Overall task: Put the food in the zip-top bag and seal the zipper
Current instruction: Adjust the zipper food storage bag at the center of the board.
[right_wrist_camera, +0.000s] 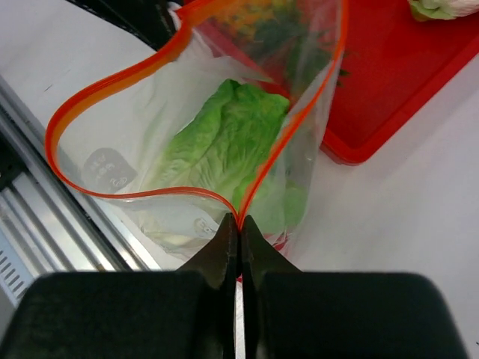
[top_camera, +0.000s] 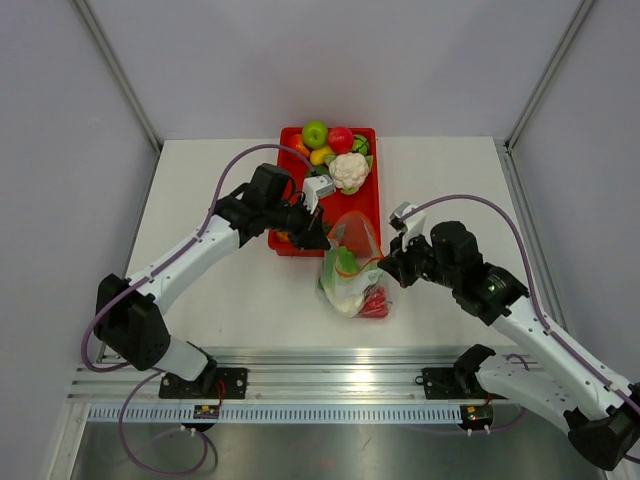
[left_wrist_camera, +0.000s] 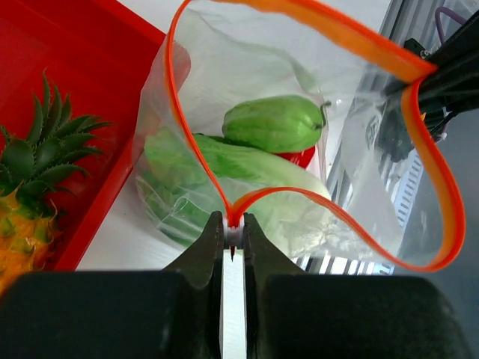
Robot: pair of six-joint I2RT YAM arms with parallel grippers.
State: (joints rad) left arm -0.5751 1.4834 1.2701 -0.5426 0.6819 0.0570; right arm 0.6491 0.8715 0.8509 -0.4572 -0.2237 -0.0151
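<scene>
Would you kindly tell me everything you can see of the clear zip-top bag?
The zip-top bag is a clear, crinkly plastic pouch with an orange-red zipper around its mouth. It rests on the white table by the near end of the red tray. The left tool and right tool each pinch the rim on opposite sides, holding the mouth open. Inside lie lettuce, a green vegetable and something red.

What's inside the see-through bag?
Inside the zip-top bag, a green vegetable lies on leafy lettuce. A red piece shows at the bag's near right, but its shape cannot be told.
</scene>
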